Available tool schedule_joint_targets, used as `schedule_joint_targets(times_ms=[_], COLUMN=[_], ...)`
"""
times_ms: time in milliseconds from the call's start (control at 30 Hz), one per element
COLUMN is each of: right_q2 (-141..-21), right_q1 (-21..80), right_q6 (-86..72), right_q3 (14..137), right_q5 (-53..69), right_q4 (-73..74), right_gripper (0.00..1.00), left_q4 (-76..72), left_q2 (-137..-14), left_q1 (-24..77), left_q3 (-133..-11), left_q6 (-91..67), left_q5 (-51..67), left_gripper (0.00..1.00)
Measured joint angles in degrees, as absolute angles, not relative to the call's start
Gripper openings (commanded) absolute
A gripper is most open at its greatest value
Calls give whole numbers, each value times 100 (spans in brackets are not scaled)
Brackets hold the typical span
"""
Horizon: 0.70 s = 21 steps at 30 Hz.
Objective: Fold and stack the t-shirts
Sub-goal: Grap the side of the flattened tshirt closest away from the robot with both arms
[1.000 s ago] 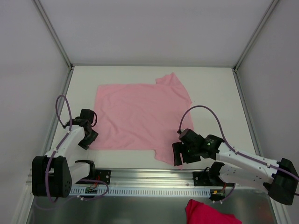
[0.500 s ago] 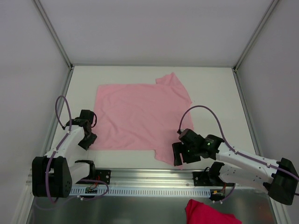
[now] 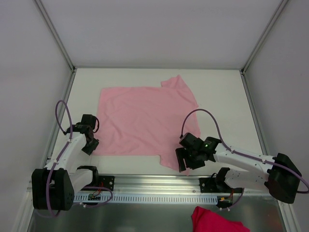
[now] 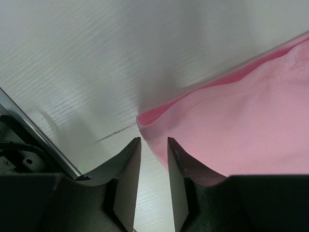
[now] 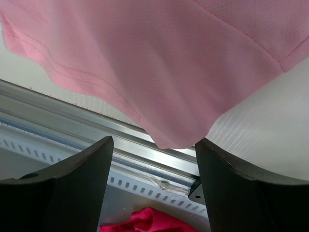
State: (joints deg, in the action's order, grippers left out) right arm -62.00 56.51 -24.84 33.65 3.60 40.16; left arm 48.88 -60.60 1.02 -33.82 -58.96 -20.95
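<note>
A pale-pink t-shirt (image 3: 145, 118) lies spread flat on the white table, one sleeve at the far right and one at the near right. My left gripper (image 3: 90, 146) sits at the shirt's near-left corner. In the left wrist view it (image 4: 153, 141) is open by a narrow gap with the shirt's edge between the fingers, and the shirt corner (image 4: 147, 121) lies just past the tips. My right gripper (image 3: 182, 162) is wide open over the near-right sleeve. In the right wrist view (image 5: 153, 144) the sleeve's tip (image 5: 178, 135) lies between the fingers, ungripped.
An aluminium rail (image 3: 154, 186) runs along the table's near edge, also seen in the right wrist view (image 5: 72, 121). A crumpled red cloth (image 3: 217, 221) lies below the rail at the near right. Grey walls and frame posts enclose the table.
My right gripper has lowered slightly over the near sleeve. My left arm has settled a little at the shirt's corner. The shirt has not moved.
</note>
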Motion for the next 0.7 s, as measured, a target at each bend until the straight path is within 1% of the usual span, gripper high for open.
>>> schedule_joint_targets(times_ms=[100, 167, 200, 300, 333, 433, 467, 500, 567, 600, 667, 700], right_q2=[-6368, -6423, -6451, -6493, -6504, -6510, -6510, -6510, -6510, -6510, -6510, -6512], right_q1=[5651, 5651, 5651, 5651, 5651, 5651, 5651, 5651, 5651, 5651, 5651, 5651], right_q6=[-2491, -2504, -2506, -2523, -2523, -2547, -2556, -2561, -2576, -2585, -2587, -2589], right_q3=[3334, 3286, 3267, 3210, 3192, 3153, 3138, 3122, 3105, 3105, 3105, 3105], right_q5=[342, 342, 340, 342, 340, 340, 338, 340, 340, 340, 338, 338], right_q4=[3907, 3837, 3811, 3736, 3721, 3677, 3664, 3662, 3662, 3664, 3660, 3660], right_gripper=[70, 65, 59, 51, 45, 40, 38, 34, 29, 27, 27, 25], left_q4=[4893, 4895, 4895, 4897, 4897, 4897, 4897, 4897, 4897, 4895, 4893, 4893], left_q2=[-6051, -6045, -6040, -6036, -6036, -6029, -6023, -6020, -6020, -6020, -6020, -6020], left_q1=[102, 102, 102, 102, 102, 102, 102, 102, 102, 102, 102, 102], left_q3=[-3382, -3382, -3382, -3382, -3382, -3382, -3382, -3382, -3382, -3382, -3382, -3382], left_q6=[-5896, -5896, -5896, -5894, -5896, -5894, -5894, -5892, -5896, -5894, -5905, -5909], left_q5=[-2084, -2078, -2064, -2036, -2025, -2001, -2001, -1999, -1997, -1994, -1986, -1977], left_gripper=[29, 29, 29, 28, 28, 25, 23, 21, 18, 12, 2, 0])
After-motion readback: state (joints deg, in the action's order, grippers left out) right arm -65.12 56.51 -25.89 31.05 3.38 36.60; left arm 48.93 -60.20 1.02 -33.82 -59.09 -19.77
